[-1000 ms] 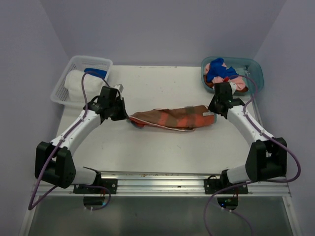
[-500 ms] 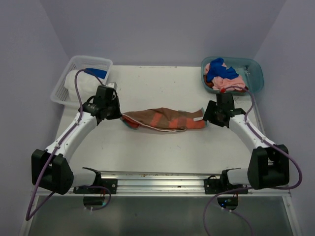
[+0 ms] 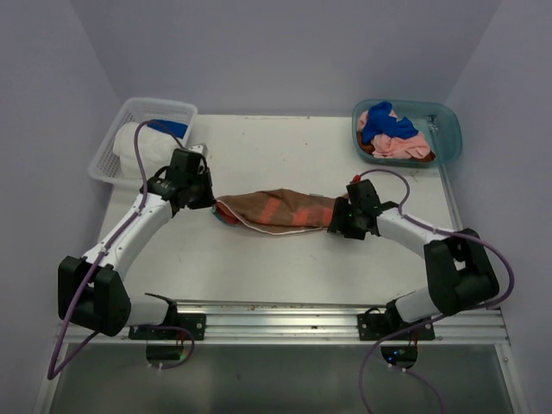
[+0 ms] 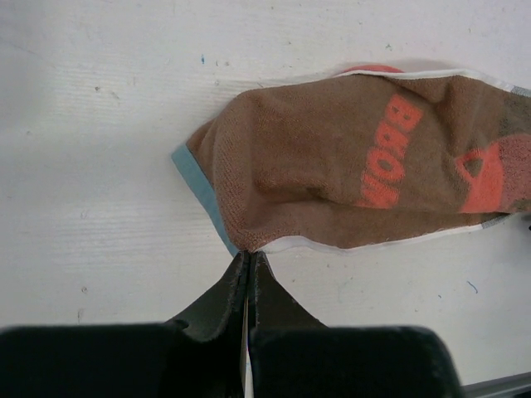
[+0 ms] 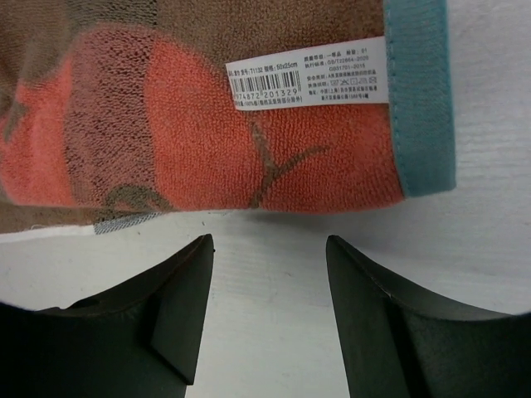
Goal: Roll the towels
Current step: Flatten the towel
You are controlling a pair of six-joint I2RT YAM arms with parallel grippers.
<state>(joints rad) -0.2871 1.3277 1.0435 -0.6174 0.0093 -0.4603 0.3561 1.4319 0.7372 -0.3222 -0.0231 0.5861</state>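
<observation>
You've got two white tubular arms [image 3: 142, 220] with chunky black joint housings. Thin purple cables [image 3: 136, 168] loop off both, and the matte-black wedge fingers [image 5: 178, 307] look plain.

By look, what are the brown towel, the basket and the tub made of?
Brown towel: terry cloth, looped fuzzy pile, matte, with a smooth teal woven edge band. Basket: likely white plastic mesh, see-through grid walls. Tub: likely teal plastic, translucent, glossy rim.

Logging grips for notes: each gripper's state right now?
Left gripper: shut, tips at a corner of the brown terry towel with orange print; pinch unclear.
Right gripper: open, holding nothing.
</observation>
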